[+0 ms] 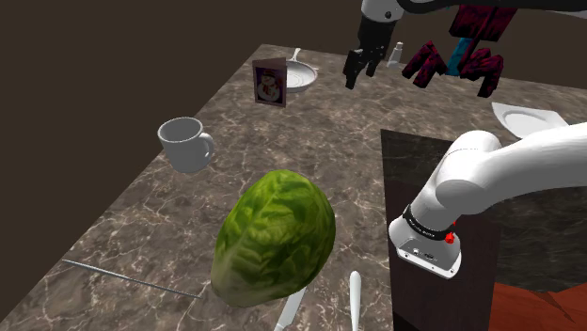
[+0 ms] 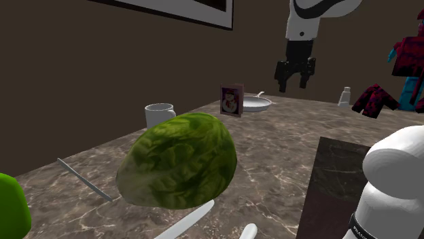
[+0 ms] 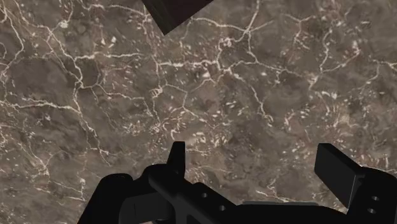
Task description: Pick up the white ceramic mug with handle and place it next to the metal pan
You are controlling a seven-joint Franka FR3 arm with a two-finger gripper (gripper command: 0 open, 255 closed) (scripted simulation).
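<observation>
Hand: your gripper (image 1: 362, 73) hangs in the air over the far part of the counter, at the shoulder view's right of the pan. Its two black fingers (image 3: 176, 153) stand apart, and the wrist view shows veined marble in the gap between them.
Mug: the white mug (image 1: 185, 143) stands upright near the counter's edge on the shoulder view's left. Its handle points toward that view's right. It is well apart from the gripper.
Mug's inside: you see its bare pale inner wall from the shoulder view.
Pan: the pale metal pan (image 1: 299, 75) sits at the far end of the counter, its handle pointing away from the shoulder camera. Its shallow bowl shows a bare light surface.
Card: a snowman card (image 1: 269, 83) stands upright just beside the pan, between the pan and the mug.
Lettuce: a big green lettuce head (image 1: 275, 237) lies on the near part of the counter, well apart from the mug.
Counter: the brown marble counter (image 1: 282, 160) carries all of these.
Plate: a white plate (image 1: 527, 119) lies at the shoulder view's right edge; its face is bare.
Bottle: a small pale bottle (image 1: 396, 55) stands at the far edge, near the gripper in the shoulder view.
</observation>
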